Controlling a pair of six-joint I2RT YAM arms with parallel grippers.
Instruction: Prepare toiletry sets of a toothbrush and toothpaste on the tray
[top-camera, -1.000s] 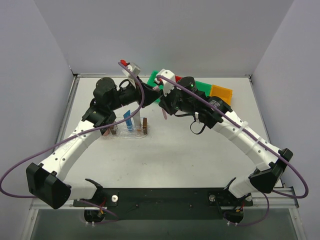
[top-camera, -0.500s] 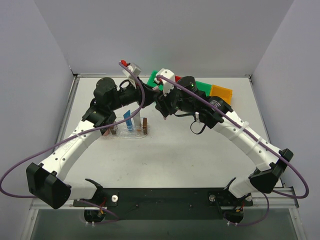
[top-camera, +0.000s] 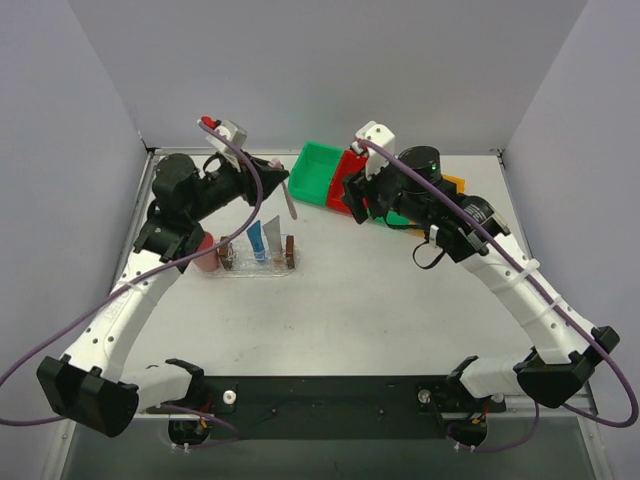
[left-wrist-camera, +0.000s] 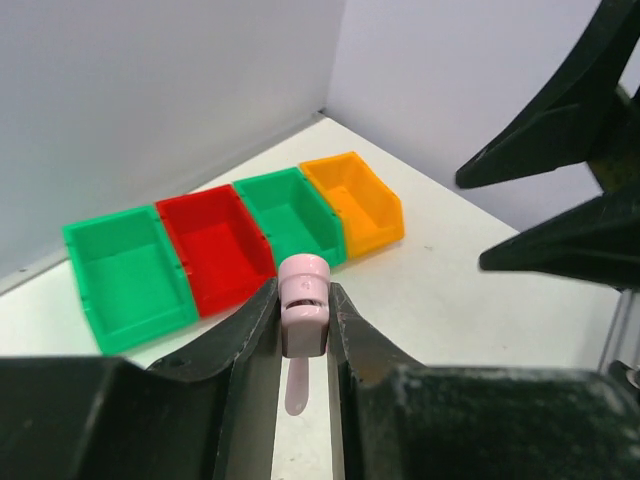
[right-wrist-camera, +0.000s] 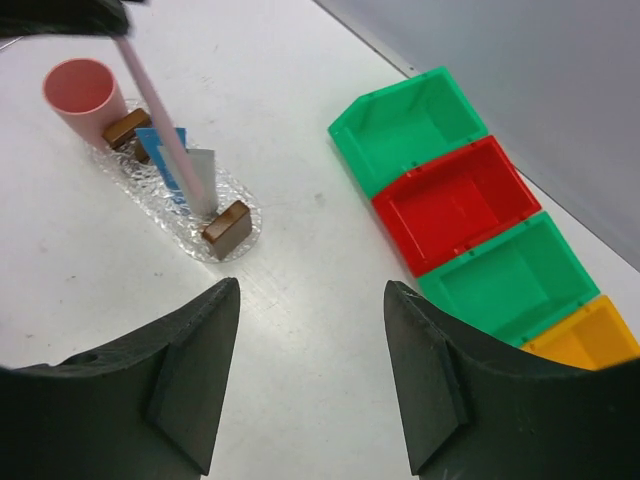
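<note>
The left gripper is clamping the toothbrush in the upper left of the top view, just above the tray that is carrying two toothpaste tubes. The right gripper is standing half open.

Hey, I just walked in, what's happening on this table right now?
The left hand is clamped on the pink toothbrush and holds it in the air by the clear tray. A blue toothpaste tube and a grey-white tube already stand upright in that tray, with a pink cup beside it. The right hand is open and empty, hanging near the coloured bins. The toothbrush does not look set in the tray yet.
</note>
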